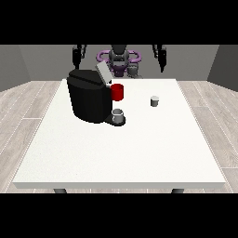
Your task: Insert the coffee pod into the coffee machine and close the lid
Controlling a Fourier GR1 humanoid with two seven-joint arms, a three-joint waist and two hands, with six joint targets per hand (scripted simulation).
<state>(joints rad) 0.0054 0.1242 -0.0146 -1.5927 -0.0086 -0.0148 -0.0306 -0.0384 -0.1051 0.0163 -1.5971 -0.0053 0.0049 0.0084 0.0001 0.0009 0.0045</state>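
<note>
Coffee machine (88, 100): a matte black, boxy body with rounded edges, at about 10 o'clock from the table's middle; its grey lid (103, 73) is a flat flap standing open, tilted up toward 11 o'clock.
Cup (118, 115): a small grey cylinder with an open mouth, upright on the machine's dark drip base, at the machine's 4 o'clock.
Red part (117, 92): a glossy red cylinder just beside the machine's upper side, at its 2 o'clock.
Coffee pod (155, 101): a short, pale grey cylinder with a lighter top, standing upright with its axis vertical, at 3 o'clock from the machine and well apart from it; nothing touches it.
Table (116, 158): a flat, smooth white slab with squared edges.
Hand at the view's left (79, 54): black, raised above the far edge at 11 o'clock; how its fingers lie I cannot tell.
Hand at the view's right (161, 55): black, raised at 1 o'clock; fingers likewise unclear.
</note>
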